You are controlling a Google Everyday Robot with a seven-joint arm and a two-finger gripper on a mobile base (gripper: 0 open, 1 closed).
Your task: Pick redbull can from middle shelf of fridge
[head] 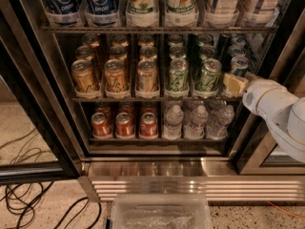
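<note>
Now: pincer (235, 84) at right end of middle shelf (119, 98), just before redbull can (239, 65); open or closed, cannot tell. Should straddle it squarely, clear of green can (208, 74).

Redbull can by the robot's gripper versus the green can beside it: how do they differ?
The redbull can is slimmer and silver-blue; the green can is wider and green-and-silver. The redbull can's lower part is hidden behind the gripper, which sits at the right end of the middle shelf; the green can shows in full. Both stand upright at the front of that shelf.
</note>
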